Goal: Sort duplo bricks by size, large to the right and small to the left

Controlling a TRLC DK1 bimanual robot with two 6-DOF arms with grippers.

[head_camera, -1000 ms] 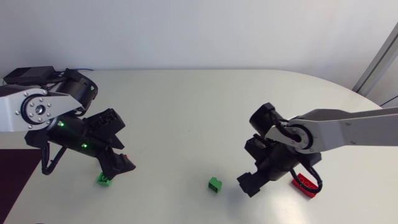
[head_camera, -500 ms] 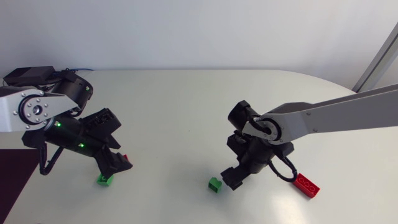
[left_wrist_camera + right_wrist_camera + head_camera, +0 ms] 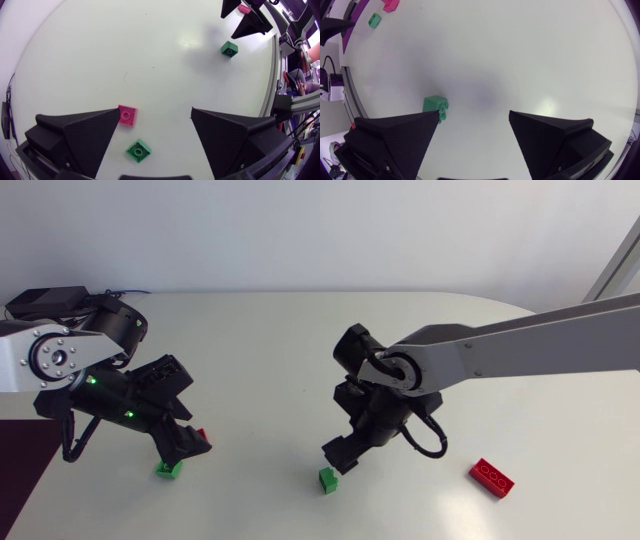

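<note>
Smooth table (image 3: pixel 300 340) was white, small square plastic brick (image 3: pixel 168 469) green, second small brick (image 3: pixel 328 480) green, third small brick (image 3: pixel 127 115) pink, long brick (image 3: pixel 493 477) red.

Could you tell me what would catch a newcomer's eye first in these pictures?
The right arm stretches past the middle, with the right hand open beside a small green brick. A long red brick lies alone at the right. The left hand hangs open over a pink brick and a second green brick.

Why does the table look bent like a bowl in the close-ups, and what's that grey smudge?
Left and right wrist views: fisheye lenses bend the flat table into arcs. Right wrist view: the soft grey patch beside the green brick is likely a shadow from the right arm. Head view: the table looks flat.
</note>
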